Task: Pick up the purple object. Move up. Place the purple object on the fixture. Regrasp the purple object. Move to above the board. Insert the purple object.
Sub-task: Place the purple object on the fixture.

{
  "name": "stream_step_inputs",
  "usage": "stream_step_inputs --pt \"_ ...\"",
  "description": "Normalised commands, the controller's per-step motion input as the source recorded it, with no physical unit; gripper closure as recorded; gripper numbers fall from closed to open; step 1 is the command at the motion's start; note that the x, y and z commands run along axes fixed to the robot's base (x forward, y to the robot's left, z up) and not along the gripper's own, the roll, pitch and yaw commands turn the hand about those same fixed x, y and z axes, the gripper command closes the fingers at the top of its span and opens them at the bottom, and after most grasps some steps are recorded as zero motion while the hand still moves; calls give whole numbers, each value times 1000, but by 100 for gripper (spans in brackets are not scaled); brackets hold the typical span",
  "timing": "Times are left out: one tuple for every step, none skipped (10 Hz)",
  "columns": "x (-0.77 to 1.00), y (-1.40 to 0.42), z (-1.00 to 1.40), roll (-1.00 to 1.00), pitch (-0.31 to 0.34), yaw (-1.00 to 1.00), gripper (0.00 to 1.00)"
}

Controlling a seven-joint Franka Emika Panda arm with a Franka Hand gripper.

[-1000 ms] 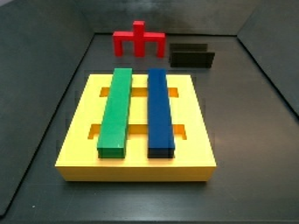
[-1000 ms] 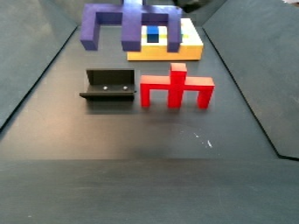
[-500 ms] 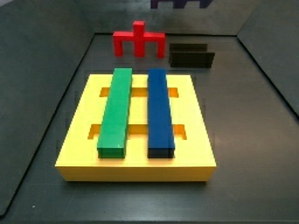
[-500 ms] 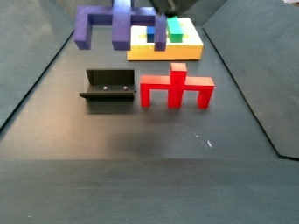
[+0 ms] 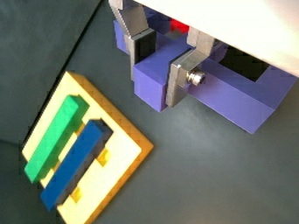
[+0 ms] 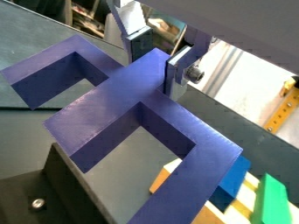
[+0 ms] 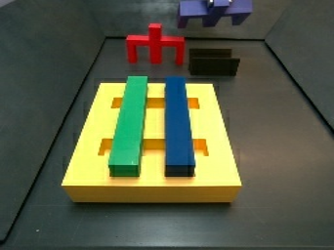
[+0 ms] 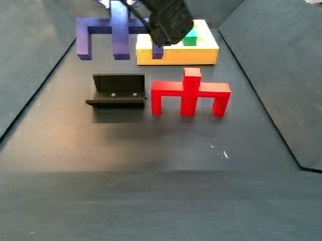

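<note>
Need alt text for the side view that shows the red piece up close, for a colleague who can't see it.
The gripper holds the purple object in the air above the fixture. The red piece lies beside the fixture on the dark floor, and the yellow board sits behind them.

— What sort of place is this looking like?

— A robot test cell in a lab. Dark walls are enclosing a dark floor [image 8: 164, 179], and only blocky test pieces are sitting on it: a yellow board [image 7: 152, 146] carrying a green bar [image 7: 129, 124] and a blue bar [image 7: 179, 124], a red piece [image 8: 190, 94], and the fixture [image 8: 117, 95].

— Anything else?

— The gripper [image 6: 158, 51] is hanging above the floor, clamping a purple piece [image 6: 128, 109] between its fingers [image 5: 183, 79]; past them, in a wrist view, yellow shelving [image 6: 281, 109] is showing, blurred.
</note>
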Motion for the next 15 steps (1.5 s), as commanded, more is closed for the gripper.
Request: stream_step_inputs --pt "1000 -26 -297 -314 20 31 100" --pt "1000 0 -394 -54 117 0 100" --pt "1000 157 -483 0 240 -106 100" --pt "934 209 -589 0 214 -229 100" --pt "883 157 -503 -134 160 -291 100" --pt "891 154 -363 -189 183 -263 100" --pt "863 74 -180 -149 197 -174 100" --pt "834 20 -71 -137 183 -137 100" --pt "737 40 -89 -134 120 -117 100" --pt "700 14 -63 -89 106 -94 100" --pt "697 46 -106 -77 97 -83 100" --pt "423 194 -263 0 49 -86 100" --pt "86 180 -274 -86 0 -146 100" --pt "171 166 -294 -97 0 -183 100" --pt "286 143 -229 -57 0 -226 100"
